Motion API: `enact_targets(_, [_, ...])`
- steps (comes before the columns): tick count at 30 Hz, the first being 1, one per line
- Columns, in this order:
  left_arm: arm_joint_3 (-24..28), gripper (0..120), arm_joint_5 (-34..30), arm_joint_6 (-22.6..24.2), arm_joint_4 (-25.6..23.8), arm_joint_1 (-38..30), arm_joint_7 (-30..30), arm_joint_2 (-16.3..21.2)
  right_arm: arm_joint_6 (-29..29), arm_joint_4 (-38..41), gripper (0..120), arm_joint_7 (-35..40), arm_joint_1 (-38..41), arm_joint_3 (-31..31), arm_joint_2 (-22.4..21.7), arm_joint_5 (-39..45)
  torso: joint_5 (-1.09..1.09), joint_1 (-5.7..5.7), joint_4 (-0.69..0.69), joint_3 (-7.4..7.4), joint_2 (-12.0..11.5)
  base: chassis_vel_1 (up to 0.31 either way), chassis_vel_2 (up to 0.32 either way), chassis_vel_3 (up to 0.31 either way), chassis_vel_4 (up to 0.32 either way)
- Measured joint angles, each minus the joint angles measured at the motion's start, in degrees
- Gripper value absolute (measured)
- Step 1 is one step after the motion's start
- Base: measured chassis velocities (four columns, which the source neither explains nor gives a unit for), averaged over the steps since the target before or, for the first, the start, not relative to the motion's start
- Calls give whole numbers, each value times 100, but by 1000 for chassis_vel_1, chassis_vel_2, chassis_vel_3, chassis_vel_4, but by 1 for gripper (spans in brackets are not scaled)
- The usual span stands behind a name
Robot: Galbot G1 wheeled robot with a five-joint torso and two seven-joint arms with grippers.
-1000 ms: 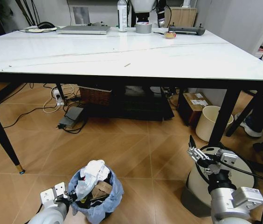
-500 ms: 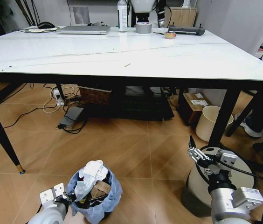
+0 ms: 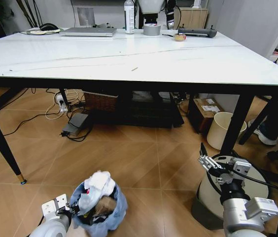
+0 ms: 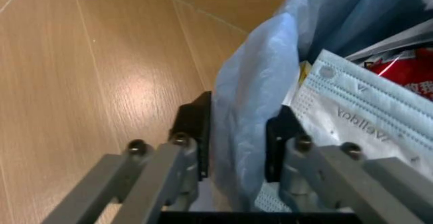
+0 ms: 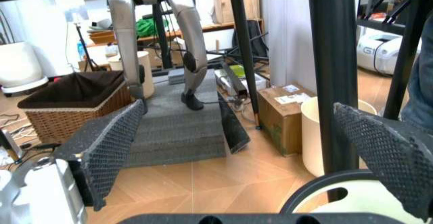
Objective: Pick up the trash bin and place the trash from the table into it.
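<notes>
So the white marble table (image 3: 129,57) has a laptop (image 3: 88,31), a spray bottle (image 3: 129,16) and tape rolls (image 3: 152,29) along its far edge, and the tiled floor (image 3: 129,153) carries the trash bin (image 3: 99,207).

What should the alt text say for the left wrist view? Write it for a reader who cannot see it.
The left end effector is opening around the rim of the trash bin, one finger outside and one inside its light-blue plastic liner. A face mask and a red wrapper lie inside, with the wood-look floor beyond.
</notes>
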Motion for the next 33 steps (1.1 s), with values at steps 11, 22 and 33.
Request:
enact_targets(11, [-14,70,7,-231,-138,109,35,-16,-2,-2,100,1,19,16,-5,47,0,0,0,1,1,0,0,0,0])
enact_targets(22, [-51,100,400,-481,-514,228,185,-5,-151,-3,100,-2,70,20,-26,98,0,0,0,2,2,0,0,0,0])
enact_targets(33, [-78,100,2008,-1432,-1026,300,909,29,-365,-3,100,98,117,-91,-22,194,0,0,0,2,2,0,0,0,0])
